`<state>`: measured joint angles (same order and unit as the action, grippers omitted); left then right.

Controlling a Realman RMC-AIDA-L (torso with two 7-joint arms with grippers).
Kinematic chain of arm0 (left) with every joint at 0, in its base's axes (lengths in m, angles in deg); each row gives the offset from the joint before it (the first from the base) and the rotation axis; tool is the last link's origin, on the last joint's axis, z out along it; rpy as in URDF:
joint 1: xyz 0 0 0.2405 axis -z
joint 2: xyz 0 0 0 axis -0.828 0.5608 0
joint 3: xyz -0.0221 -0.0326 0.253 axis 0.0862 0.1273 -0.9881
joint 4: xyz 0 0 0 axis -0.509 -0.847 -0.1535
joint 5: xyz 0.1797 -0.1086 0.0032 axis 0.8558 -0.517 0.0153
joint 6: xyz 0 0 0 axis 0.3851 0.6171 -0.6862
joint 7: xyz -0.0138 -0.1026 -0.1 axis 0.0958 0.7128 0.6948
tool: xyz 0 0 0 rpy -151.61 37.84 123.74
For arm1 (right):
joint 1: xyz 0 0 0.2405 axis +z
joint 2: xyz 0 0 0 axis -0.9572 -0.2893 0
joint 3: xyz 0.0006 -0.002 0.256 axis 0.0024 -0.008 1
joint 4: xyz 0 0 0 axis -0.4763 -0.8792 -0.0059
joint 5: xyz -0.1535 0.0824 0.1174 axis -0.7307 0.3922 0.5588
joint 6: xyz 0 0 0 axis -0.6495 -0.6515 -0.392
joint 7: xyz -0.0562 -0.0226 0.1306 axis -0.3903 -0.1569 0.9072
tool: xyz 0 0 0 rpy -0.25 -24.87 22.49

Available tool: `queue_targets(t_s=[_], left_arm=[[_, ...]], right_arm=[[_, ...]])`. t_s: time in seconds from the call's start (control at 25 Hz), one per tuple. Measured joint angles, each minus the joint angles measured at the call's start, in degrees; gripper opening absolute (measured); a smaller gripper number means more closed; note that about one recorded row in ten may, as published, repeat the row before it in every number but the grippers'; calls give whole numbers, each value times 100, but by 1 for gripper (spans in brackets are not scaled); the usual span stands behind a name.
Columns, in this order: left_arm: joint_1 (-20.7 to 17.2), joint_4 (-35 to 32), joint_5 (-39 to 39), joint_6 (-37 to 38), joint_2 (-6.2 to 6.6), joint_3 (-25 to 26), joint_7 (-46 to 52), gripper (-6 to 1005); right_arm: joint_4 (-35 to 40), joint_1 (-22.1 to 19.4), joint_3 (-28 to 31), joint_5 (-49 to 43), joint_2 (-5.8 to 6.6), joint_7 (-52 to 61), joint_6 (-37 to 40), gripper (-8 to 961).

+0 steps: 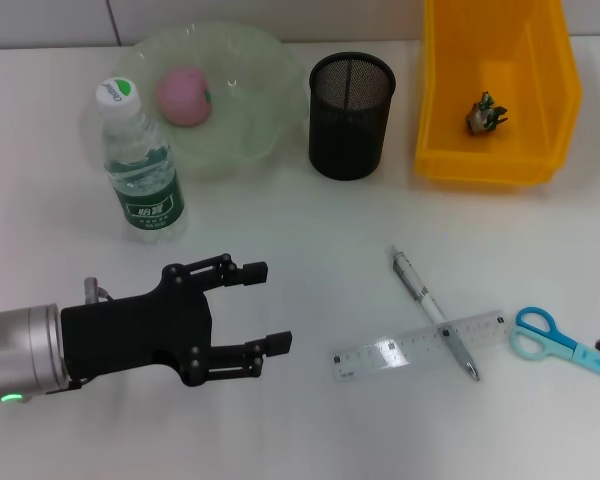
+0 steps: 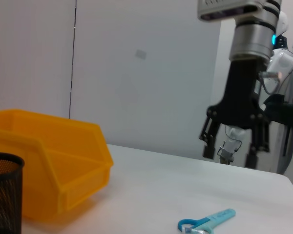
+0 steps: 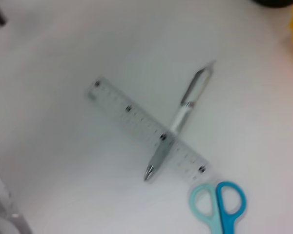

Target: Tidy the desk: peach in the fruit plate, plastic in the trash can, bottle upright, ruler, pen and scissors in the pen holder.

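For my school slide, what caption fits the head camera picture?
Open left gripper hovers near upright bottle; pen crosses ruler.

Left gripper low at near left, fingers spread; right gripper raised at right, fingers parted.

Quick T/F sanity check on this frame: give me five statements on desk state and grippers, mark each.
1. The pink peach lies in the pale green fruit plate. True.
2. The clear water bottle with green label lies on its side. False: it stands upright.
3. The silver pen lies across the clear plastic ruler. True.
4. The blue-handled scissors are in the black mesh pen holder. False: they lie on the desk.
5. The left gripper is shut on the bottle. False: open, empty. The right gripper hangs open above the desk.
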<state>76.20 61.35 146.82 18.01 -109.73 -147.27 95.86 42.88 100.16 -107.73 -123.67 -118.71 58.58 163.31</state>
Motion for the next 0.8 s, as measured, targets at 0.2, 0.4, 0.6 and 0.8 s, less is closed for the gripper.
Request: queue_targets(t_s=[0.2, 0.4, 0.6, 0.8], left_arm=[[65, 1, 0, -37, 6, 5, 23, 807], [84, 4, 1, -89, 12, 5, 29, 807], [104, 6, 3, -107, 3, 5, 31, 807], [105, 8, 7, -119, -3, 5, 33, 806]], right_arm=[[-218, -206, 9, -22, -16, -473, -237, 831], [-362, -359, -68, -264, -33, -597, -599, 831], [-610, -450, -293, -400, -52, -571, -902, 831], [-891, -572, -658, -403, -60, -546, -1348, 831]])
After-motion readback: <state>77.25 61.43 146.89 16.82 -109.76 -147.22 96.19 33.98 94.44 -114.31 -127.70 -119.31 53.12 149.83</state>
